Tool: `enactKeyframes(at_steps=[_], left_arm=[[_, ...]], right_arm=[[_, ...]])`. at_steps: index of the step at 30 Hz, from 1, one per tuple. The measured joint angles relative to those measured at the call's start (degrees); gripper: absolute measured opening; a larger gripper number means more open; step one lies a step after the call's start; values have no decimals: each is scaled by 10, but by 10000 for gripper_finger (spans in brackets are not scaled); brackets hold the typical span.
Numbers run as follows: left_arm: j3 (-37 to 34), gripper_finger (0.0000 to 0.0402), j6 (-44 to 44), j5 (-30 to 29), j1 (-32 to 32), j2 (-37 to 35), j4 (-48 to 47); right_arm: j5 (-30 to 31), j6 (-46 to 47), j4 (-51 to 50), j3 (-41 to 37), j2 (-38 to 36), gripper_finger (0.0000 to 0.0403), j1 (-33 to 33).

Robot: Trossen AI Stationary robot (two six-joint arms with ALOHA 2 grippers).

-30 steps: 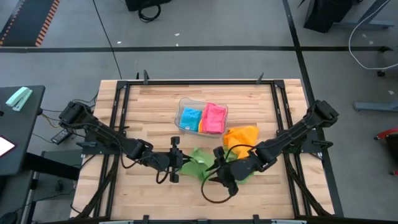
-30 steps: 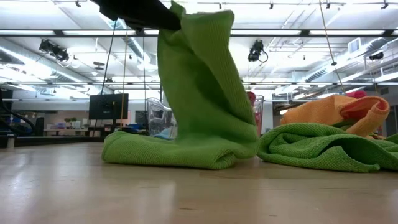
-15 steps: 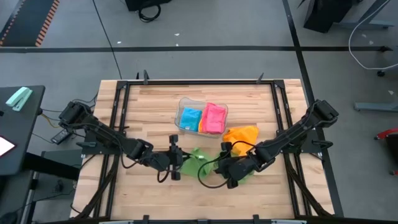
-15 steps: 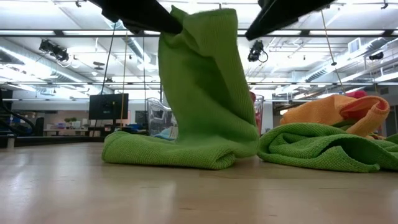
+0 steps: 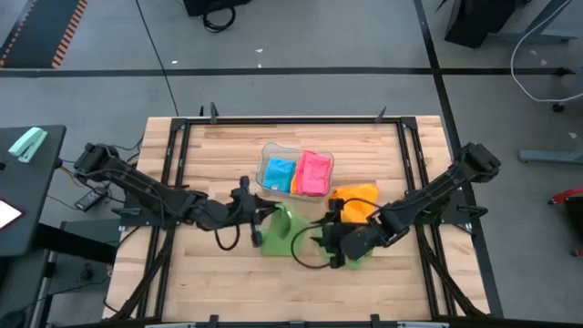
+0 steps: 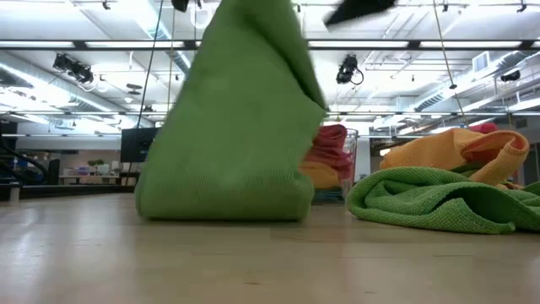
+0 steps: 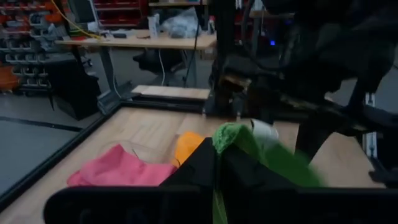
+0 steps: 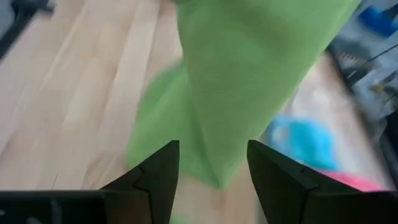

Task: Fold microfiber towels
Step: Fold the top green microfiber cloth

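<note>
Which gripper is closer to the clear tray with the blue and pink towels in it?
Left. The left gripper sits just off the tray's near left corner, holding the green towel. The right gripper is farther toward the front edge, beyond the orange towel.

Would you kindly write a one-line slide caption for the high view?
Left gripper lifts a green towel by its corner while the part-open right gripper moves beside it, near the tray.

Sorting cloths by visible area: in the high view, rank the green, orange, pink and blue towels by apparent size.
1. Green microfiber towel, partly hidden by arms
2. Orange microfiber towel
3. Pink microfiber towel
4. Blue microfiber towel, nearly like the pink
</note>
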Motion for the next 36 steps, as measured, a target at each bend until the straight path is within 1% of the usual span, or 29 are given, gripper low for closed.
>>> enactKeyframes(at_steps=[5,7,10,12,16,18,20,24,28,32,36], left_arm=[[-1,9,21,0,0,-7,10],[-1,13,26,-1,0,-7,24],[-1,24,40,-18,7,-7,38],[-1,22,44,-25,14,-7,56],[-1,9,61,-26,29,-7,86],[-1,9,74,-24,36,-7,118],[-1,18,96,-25,39,-7,161],[-1,30,157,-25,39,-7,250],[-1,13,206,-17,38,-7,319],[-1,10,220,13,41,-7,380],[-1,30,221,32,47,-7,427]], right_arm=[[9,-22,3,14,-23,198,-18],[5,-25,7,14,-16,200,-28],[8,-32,38,14,8,212,-34],[36,-45,70,13,22,221,-28],[124,-119,146,13,41,232,-13],[166,-135,170,13,46,234,-12],[207,-148,182,13,46,234,-14],[246,-212,224,13,46,235,-15],[285,-313,297,13,46,235,-13],[292,-395,379,13,46,235,-22],[291,-448,435,13,46,235,-38]])
